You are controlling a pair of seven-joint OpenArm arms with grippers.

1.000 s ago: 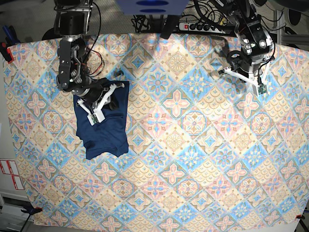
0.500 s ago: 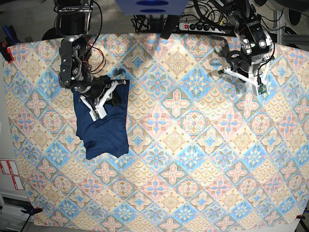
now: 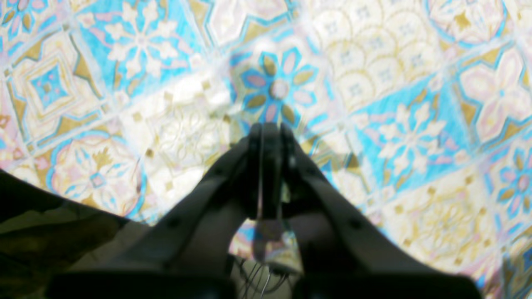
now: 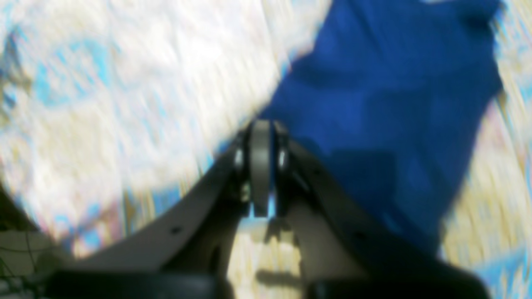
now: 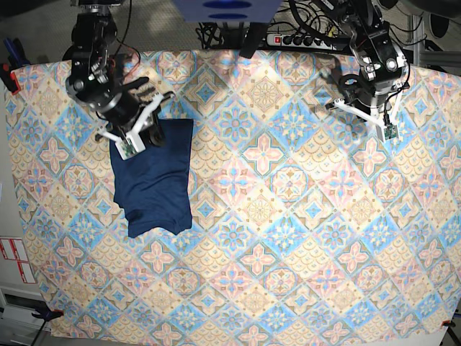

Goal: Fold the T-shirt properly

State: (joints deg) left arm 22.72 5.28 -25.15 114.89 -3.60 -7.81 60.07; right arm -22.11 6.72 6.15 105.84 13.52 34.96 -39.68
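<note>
The dark navy T-shirt (image 5: 153, 180) lies folded into a compact rectangle on the patterned cloth at the left of the base view. My right gripper (image 5: 153, 134) hovers over its far edge, fingers pressed together with nothing between them. The right wrist view is blurred; there the right gripper (image 4: 262, 126) is shut and the T-shirt (image 4: 386, 108) fills the upper right. My left gripper (image 5: 347, 92) sits at the far right, well away from the garment. In the left wrist view the left gripper (image 3: 270, 131) is shut and empty over bare cloth.
A tile-patterned tablecloth (image 5: 288, 238) covers the whole table. A power strip and cables (image 5: 302, 37) lie along the far edge behind the arms. The table's far edge shows in the left wrist view (image 3: 62, 224).
My right arm has lifted off the T-shirt and drawn back toward the far left corner. The shirt's far edge now lies flat. The left arm has stayed put.
</note>
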